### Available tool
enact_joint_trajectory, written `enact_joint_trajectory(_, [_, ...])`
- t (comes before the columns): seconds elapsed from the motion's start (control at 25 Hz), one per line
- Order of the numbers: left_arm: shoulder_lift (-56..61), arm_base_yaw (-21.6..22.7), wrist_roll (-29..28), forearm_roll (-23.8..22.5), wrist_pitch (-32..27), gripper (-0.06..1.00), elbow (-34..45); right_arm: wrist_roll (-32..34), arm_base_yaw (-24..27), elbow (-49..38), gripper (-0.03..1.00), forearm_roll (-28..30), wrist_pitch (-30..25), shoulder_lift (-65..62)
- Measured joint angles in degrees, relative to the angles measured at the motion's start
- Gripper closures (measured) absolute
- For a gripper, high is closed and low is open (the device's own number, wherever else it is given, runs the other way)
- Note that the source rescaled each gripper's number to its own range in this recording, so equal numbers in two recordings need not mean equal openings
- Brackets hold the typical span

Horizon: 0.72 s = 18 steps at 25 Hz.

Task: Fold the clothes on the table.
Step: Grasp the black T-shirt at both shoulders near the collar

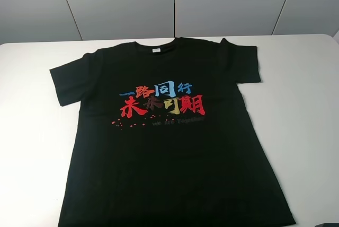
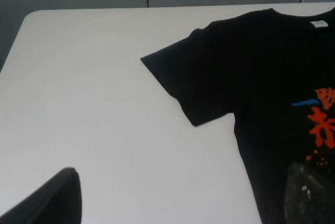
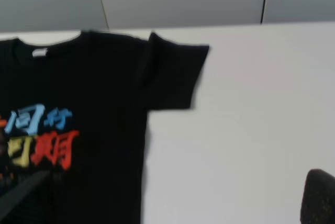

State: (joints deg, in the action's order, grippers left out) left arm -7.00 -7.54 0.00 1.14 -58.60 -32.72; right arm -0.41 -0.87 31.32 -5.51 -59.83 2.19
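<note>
I am holding my left pincer (image 2: pixel 186 185) wide open over the large plain white tabletop (image 1: pixel 37 147), its two dark fingers (image 2: pixel 52 198) spread to the edges of my wrist view and gripping nothing. My right pincer (image 3: pixel 180 185) is also gaping wide and carrying nothing, though one of its fingers is showing only as a blur. The black short-sleeved T-shirt (image 1: pixel 169 153) is lying flat and face up around the middle of the table. Its collar and white neck label (image 1: pixel 156 51) are pointing to the far edge, and its hem is running out of the high view at the near side. The red, blue and yellow characters (image 1: pixel 161 102) are crossing the chest. Both sleeves are spreading out, the left one (image 1: pixel 69 81) flat and the right one (image 1: pixel 241 62) creasing at the shoulder.
</note>
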Motion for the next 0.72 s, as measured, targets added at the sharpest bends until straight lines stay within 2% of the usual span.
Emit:
enact_joint_trajectory(0.2, [-13.42,0.0,6.98,0.55,1.09,-0.06,-6.81,-2.91,0.0,5.79,-0.03,-0.3,4.72,12.18])
enact_joint_trajectory(0.4, [-28.41,0.0,16.51,4.14,0.74,-0.06,-17.83,-10.88,0.0,12.97,-0.03,-5.67,6.89,30.38])
enact_joint_trajectory(0.56, [-41.03,0.0,20.74,5.31,-1.16,-0.06,-26.32,-22.12,0.0,19.88,-0.03,-13.72,7.27,45.14])
enact_joint_trajectory(0.72, [-54.25,0.0,24.41,8.18,-3.21,-0.06,-29.48,-32.8,0.0,25.75,-0.03,-18.42,6.43,59.18])
